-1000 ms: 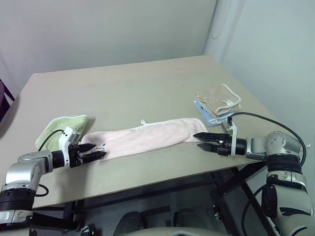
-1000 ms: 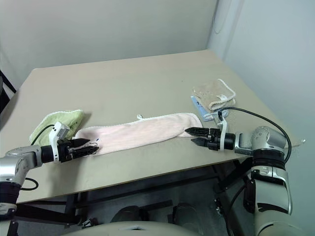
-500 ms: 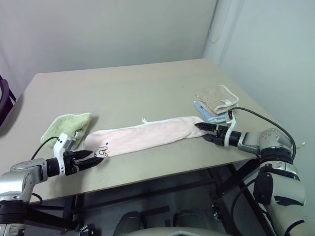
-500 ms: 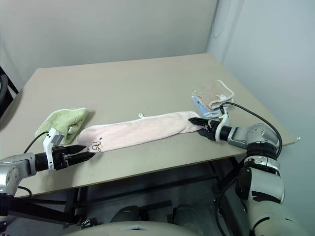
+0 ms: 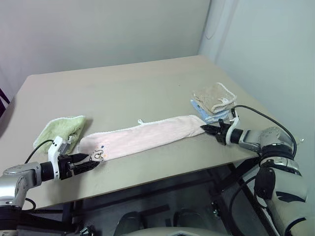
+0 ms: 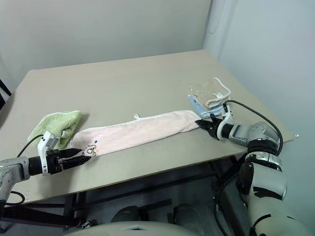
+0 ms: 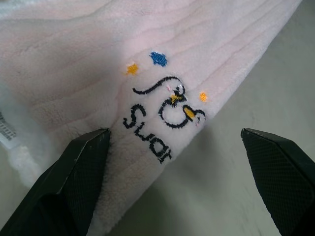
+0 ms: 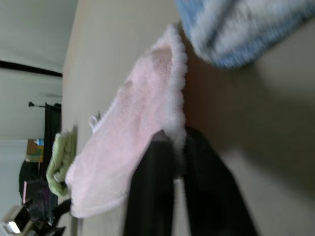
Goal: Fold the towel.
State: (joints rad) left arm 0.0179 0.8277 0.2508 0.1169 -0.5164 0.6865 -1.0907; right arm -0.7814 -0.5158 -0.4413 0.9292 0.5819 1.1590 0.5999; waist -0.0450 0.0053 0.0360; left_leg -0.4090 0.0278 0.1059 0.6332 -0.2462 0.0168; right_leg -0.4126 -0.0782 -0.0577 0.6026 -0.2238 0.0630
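Note:
The pale pink towel lies stretched in a long strip across the front of the table. My right gripper is at the strip's right end and is shut on the towel's white edge there. My left gripper is open at the left end, low over the table. In the left wrist view its fingers stand wide apart on either side of the towel corner with the printed motif. A small white loop sticks out of the far edge.
A light green towel lies just behind the pink strip's left end. Folded beige and blue towels are stacked just behind the right gripper. The table's front edge runs close under both grippers.
The right gripper has moved in to the towel's right end and shut on its edge. The left gripper has drawn back a little from the left end and stays open.

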